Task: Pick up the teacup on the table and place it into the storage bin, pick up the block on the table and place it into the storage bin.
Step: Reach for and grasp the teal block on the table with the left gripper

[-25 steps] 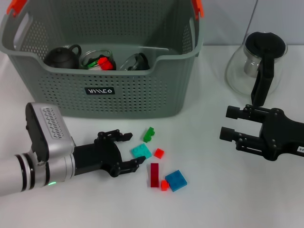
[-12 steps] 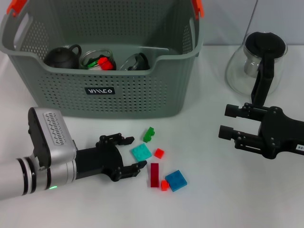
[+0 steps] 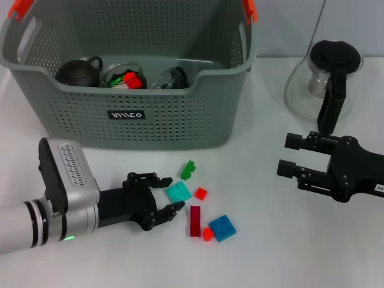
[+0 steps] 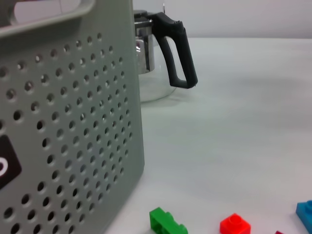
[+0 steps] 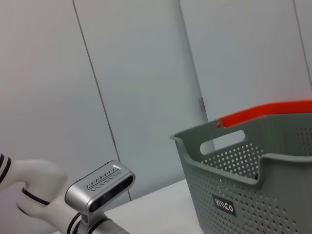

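The grey storage bin stands at the back, and shows in the left wrist view and right wrist view. Inside it are a dark round teacup and glass cups with small blocks. No teacup shows on the table. Loose blocks lie in front of the bin: teal, green, small red, dark red, blue. My left gripper is open, its fingers either side of the teal block's left edge. My right gripper is open and empty at the right.
A glass coffee pot with a black lid and handle stands at the back right, behind my right gripper; it also shows in the left wrist view. A tiny orange-red block touches the blue one.
My left gripper has shifted slightly lower and nearer the teal block. The right arm and the blocks have barely moved.
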`<state>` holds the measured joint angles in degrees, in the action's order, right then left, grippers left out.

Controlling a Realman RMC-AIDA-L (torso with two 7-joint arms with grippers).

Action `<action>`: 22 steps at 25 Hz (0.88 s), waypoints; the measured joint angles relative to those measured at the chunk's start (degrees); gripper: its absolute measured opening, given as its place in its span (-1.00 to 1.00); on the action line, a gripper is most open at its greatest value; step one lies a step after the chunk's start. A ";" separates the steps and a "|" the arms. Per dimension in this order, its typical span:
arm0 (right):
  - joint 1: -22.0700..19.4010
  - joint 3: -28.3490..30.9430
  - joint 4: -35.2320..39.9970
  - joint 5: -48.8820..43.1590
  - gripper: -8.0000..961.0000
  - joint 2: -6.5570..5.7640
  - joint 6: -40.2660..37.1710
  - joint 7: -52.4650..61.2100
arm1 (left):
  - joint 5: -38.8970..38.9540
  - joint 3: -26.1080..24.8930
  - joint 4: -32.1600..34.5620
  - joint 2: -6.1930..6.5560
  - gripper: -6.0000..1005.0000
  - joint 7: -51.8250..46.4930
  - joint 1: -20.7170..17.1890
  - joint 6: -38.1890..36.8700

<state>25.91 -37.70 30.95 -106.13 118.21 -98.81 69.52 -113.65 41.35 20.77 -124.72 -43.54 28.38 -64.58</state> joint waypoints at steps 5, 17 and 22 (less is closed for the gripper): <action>-0.12 0.00 0.02 0.10 0.41 0.00 -0.05 0.00 | 0.00 0.02 0.00 0.00 0.28 0.02 0.06 -0.24; -0.16 0.00 0.04 0.03 0.41 0.00 -0.33 0.00 | 0.01 0.11 -0.19 0.00 -0.09 0.04 0.18 0.09; -0.16 0.00 0.02 -0.01 0.41 0.00 -0.33 0.00 | 0.01 0.03 -0.10 0.00 -0.17 -0.26 0.31 -0.24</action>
<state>25.75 -37.71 30.97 -106.14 118.21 -99.14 69.52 -113.64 41.38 20.67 -124.72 -43.81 28.69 -64.82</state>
